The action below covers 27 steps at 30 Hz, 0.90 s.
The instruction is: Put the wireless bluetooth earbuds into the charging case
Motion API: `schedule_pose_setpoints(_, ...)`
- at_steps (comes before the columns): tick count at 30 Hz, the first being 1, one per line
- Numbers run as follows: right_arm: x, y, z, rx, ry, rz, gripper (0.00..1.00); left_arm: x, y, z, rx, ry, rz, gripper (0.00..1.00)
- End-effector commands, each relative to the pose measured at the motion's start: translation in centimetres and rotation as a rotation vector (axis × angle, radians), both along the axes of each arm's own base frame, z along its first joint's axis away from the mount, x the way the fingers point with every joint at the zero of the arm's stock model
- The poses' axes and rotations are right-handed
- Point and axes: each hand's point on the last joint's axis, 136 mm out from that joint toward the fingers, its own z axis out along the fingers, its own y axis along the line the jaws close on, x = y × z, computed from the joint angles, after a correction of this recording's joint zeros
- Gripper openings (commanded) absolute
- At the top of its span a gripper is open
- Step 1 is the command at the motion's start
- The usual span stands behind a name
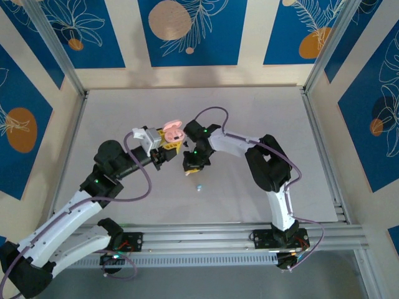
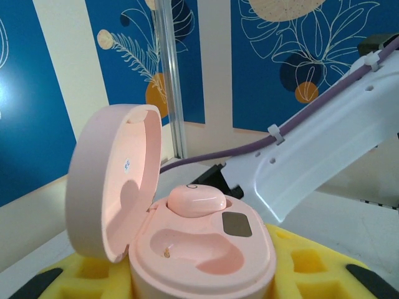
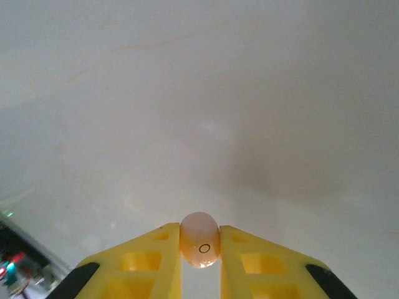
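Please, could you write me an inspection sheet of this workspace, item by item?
Surface: pale table, flat, no spill seen.
Job's things: pink charging case, lid open, one pink earbud seated in one slot, the other slot empty; second pink earbud between the right fingers.
Clutter: tiny light blue piece loose on the table, perhaps another earbud.
Grippers: left gripper shut on the case; right gripper shut on the second pink earbud.
Cables: purple cable looped along each arm, none lying on the case.
Surroundings: blue leaf-patterned wall panels, metal frame posts, rail at the near edge.
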Motion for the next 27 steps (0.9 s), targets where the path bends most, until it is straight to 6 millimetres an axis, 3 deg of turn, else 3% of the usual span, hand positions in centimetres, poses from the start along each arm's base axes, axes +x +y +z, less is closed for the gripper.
schedule_pose_setpoints(1,-1.2,-1.6,-1.4,-0.091,0.026,0.038,0.21,-0.3,0.1,1.5,-0.037,-0.033,-0.006,0.32)
schedule_pose_setpoints(27,-1.0,0.0,-3.3,-0.032,0.081,0.023,0.25,-0.2,0.0,1.2,-0.032,-0.028,-0.004,0.32)
